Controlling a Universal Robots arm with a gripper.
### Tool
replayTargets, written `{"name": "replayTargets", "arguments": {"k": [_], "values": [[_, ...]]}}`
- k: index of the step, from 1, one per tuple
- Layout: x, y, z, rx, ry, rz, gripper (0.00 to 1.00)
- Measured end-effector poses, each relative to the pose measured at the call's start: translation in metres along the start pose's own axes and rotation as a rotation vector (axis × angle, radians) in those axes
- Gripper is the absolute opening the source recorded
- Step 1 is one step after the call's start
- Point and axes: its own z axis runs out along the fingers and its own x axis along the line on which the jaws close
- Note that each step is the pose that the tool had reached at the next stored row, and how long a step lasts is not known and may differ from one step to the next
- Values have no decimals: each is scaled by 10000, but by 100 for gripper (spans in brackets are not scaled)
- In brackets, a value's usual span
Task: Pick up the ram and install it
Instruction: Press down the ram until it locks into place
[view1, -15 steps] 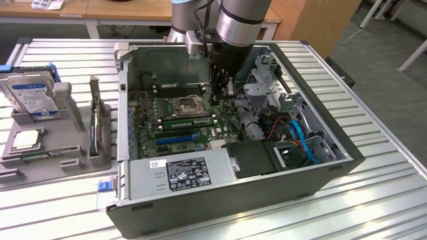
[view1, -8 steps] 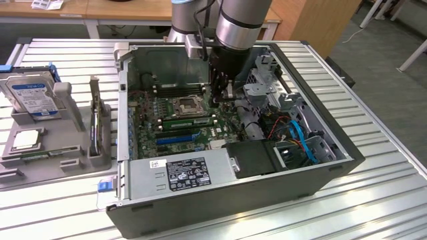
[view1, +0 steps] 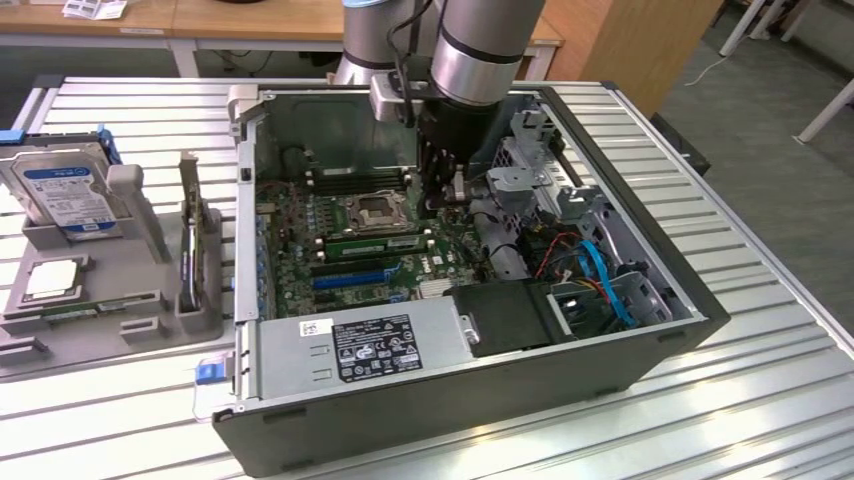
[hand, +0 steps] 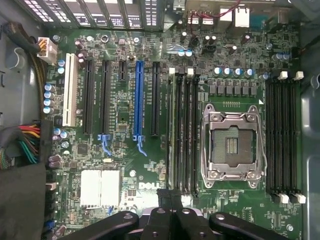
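The ram (view1: 380, 240) stands in a slot at 6 o'clock from the socket (view1: 374, 208), inside the case (view1: 467, 410). I think the pick-up is done and the ram is in its place. I can't tell if it is pushed all the way down. My end effector (hand: 172, 199) looks closed with nothing in it, near the ram's 3 o'clock end.
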Motion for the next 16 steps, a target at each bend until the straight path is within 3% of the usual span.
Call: {"name": "replayTargets", "arguments": {"k": [16], "values": [[9,-6,86,0,2,0,10]]}}
